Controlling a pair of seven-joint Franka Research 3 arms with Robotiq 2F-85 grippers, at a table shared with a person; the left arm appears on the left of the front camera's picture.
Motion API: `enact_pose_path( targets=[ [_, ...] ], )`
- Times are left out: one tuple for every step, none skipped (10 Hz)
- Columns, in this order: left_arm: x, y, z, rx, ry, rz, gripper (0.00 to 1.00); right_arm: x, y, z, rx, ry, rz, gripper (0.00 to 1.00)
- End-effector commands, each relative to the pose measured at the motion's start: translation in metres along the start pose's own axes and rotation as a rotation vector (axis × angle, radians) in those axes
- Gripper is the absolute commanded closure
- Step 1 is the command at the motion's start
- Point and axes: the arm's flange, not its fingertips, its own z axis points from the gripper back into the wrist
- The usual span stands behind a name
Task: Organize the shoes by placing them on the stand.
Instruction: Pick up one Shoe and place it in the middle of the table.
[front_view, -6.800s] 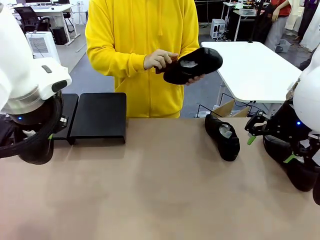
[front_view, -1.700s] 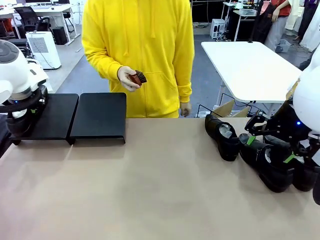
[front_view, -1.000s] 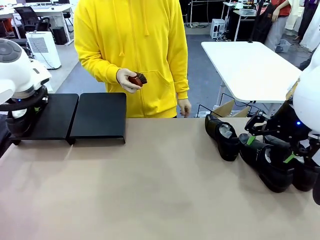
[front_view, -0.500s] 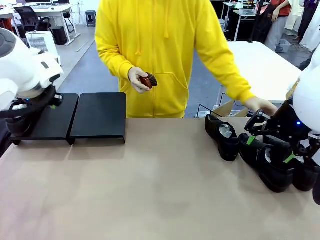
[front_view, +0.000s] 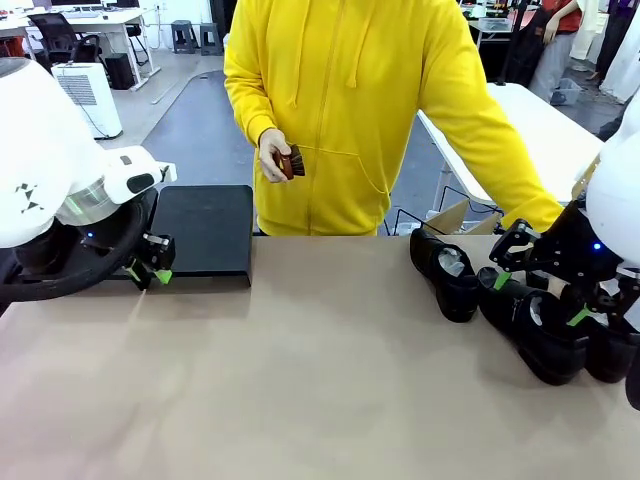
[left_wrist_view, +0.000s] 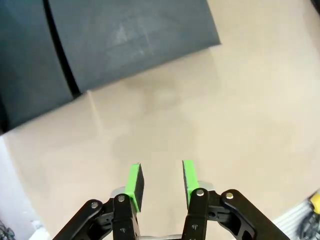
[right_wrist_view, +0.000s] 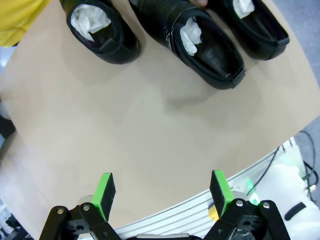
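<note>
The shoes (front_view: 447, 275) lie on the table (front_view: 320, 380) at the robot's right side, well apart from the stand (front_view: 205, 230) at the far left. Three of them lie side by side, with white paper inside. The parts of the stand that can be seen have no shoe on them, but the job looks to be already under way.

Each shoe lies long-ways from far to near, on a slant. In the right wrist view, the open heel ends seem to face the robot and the toes point toward the person. The person's sleeve (front_view: 490, 140) reaches over to them.

The right gripper (right_wrist_view: 162, 187) hangs above the shoes, wide apart and empty. The left gripper (left_wrist_view: 161, 172) is near the stand, with a small gap and nothing in it.
</note>
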Motion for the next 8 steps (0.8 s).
enact_pose_path(
  targets=[
    [0.0, 0.005, -0.002, 0.079, -0.076, 0.028, 0.56, -0.002, -0.001, -0.005, 0.023, -0.003, 0.0, 0.0],
    [0.0, 0.0, 0.0, 0.0, 0.0, 0.0, 0.56, -0.002, -0.001, -0.005, 0.023, -0.003, 0.0, 0.0],
    [-0.007, -0.003, -0.008, -0.027, 0.014, 0.012, 0.56, -0.002, -0.001, -0.005, 0.023, -0.003, 0.0, 0.0],
    [-0.016, -0.022, -0.007, -0.095, 0.002, 0.027, 0.56, -0.002, -0.001, -0.005, 0.023, -0.003, 0.0, 0.0],
    [-0.025, -0.038, -0.001, -0.161, 0.008, 0.086, 0.56, -0.002, -0.001, -0.005, 0.023, -0.003, 0.0, 0.0],
    [-0.036, -0.049, 0.008, -0.203, 0.012, 0.158, 0.56, -0.002, -0.001, -0.005, 0.023, -0.003, 0.0, 0.0],
    [-0.047, -0.06, 0.015, -0.268, 0.07, 0.188, 0.56, -0.002, -0.001, -0.005, 0.023, -0.003, 0.0, 0.0],
    [-0.054, -0.069, 0.019, -0.267, 0.095, 0.213, 0.47, -0.002, -0.001, -0.005, 0.023, -0.003, 0.0, 0.0]
  ],
)
